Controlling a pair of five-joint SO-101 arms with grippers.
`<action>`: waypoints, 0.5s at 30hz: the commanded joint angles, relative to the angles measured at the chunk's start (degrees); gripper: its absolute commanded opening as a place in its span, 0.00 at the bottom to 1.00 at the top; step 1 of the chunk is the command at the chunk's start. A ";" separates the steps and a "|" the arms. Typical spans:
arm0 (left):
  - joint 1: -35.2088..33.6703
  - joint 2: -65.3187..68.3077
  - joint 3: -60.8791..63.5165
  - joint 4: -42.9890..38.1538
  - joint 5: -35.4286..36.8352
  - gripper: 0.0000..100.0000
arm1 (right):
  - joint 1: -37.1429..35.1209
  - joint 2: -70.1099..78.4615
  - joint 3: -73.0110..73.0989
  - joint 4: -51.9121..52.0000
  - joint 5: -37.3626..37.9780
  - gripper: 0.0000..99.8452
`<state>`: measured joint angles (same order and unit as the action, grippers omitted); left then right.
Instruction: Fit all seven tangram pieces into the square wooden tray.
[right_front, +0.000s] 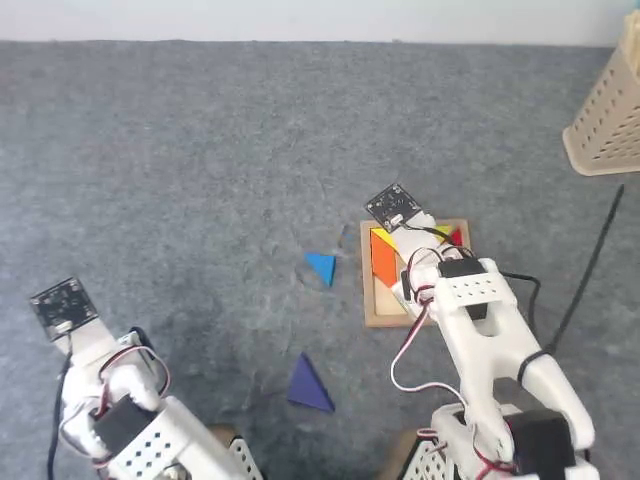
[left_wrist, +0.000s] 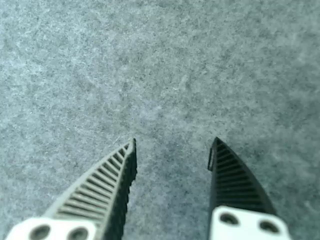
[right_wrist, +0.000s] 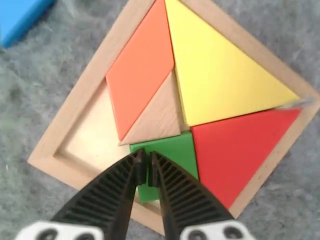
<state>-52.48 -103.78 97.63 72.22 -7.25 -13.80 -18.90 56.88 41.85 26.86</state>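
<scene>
The square wooden tray (right_wrist: 75, 97) holds an orange parallelogram (right_wrist: 142, 70), a yellow triangle (right_wrist: 220, 70), a red triangle (right_wrist: 240, 150), a green square (right_wrist: 172, 155) and a wood-coloured triangle (right_wrist: 157, 120). Part of its floor (right_wrist: 92, 145) is bare. My right gripper (right_wrist: 146, 167) is shut, its tips over the green square's edge. A light blue triangle (right_front: 321, 267) lies left of the tray (right_front: 375, 315), and a dark blue triangle (right_front: 308, 385) lies nearer the front. My left gripper (left_wrist: 172, 147) hangs open over bare grey felt at the front left.
A beige perforated basket (right_front: 610, 110) stands at the far right edge. A black cable (right_front: 590, 260) runs beside the right arm (right_front: 470, 290). Grey felt (right_front: 200, 150) covers the table.
</scene>
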 joint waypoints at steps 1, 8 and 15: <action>0.09 -0.62 -1.10 0.18 0.53 0.23 | 0.22 2.15 -1.49 -3.30 0.88 0.01; 0.09 -0.62 -1.10 0.18 0.53 0.23 | 0.13 2.77 -1.67 -5.14 0.44 0.01; 0.09 -0.62 -1.10 0.18 0.53 0.23 | 0.04 -3.12 -7.74 4.70 -3.69 0.01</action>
<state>-52.48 -103.78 97.63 72.22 -7.25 -13.71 -16.88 53.45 42.46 25.01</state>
